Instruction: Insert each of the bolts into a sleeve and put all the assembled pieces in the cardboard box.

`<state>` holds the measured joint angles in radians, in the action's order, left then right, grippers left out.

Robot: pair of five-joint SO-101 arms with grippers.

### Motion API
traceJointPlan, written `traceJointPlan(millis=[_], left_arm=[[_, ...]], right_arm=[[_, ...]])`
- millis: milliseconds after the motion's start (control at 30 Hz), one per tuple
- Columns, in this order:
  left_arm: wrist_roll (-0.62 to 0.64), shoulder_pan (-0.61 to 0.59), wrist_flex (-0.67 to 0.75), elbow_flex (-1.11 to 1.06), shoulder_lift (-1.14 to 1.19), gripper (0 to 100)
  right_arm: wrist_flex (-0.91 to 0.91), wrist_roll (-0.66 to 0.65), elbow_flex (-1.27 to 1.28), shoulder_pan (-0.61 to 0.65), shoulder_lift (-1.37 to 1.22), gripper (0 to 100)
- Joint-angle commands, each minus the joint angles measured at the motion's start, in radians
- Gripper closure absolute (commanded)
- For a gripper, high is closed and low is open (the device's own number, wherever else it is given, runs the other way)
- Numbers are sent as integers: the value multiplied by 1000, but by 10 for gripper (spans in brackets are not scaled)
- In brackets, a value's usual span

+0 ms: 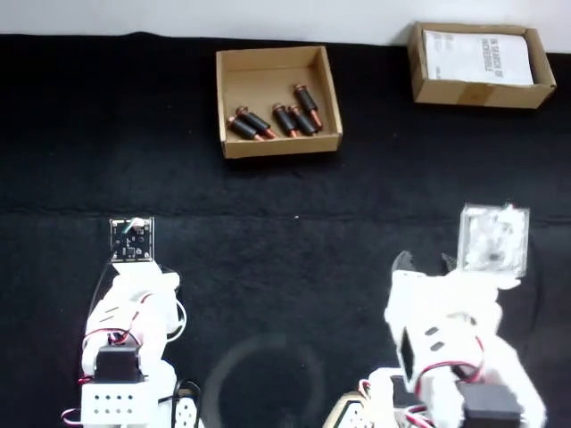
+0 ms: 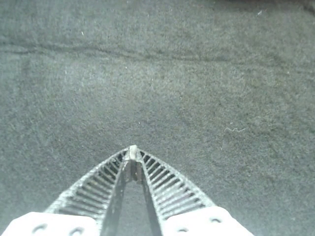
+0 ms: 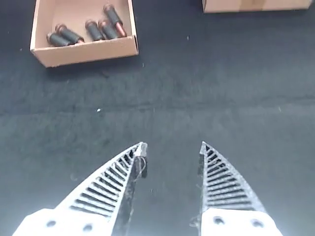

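Observation:
The open cardboard box stands at the back middle of the black table and holds several bolts in dark sleeves. In the right wrist view the same cardboard box with its sleeved bolts lies far ahead. My right gripper is open over bare cloth with nothing between its fingers; from above the right gripper sits at the front right. My left gripper is shut on nothing, low over the cloth; from above that arm is at the front left.
A second cardboard box with a printed sheet stands at the back right. A clear square camera board sits on the right arm. Open black cloth lies between the arms and the boxes.

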<state>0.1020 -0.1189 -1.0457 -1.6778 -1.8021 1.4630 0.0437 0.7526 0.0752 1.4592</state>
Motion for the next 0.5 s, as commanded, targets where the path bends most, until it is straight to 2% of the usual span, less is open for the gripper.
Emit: traceJointPlan(millis=[0,167,467], left_arm=[[-2,-7,-3,-16,-1,989],[-2,-7,-5,-16,-1,989],[-5,-39,-71,-16,-8,990]], right_arm=[[-197,3,306,-13,185,843],[-306,5,638,-13,384,843],[-223,5,792,-15,334,843]])
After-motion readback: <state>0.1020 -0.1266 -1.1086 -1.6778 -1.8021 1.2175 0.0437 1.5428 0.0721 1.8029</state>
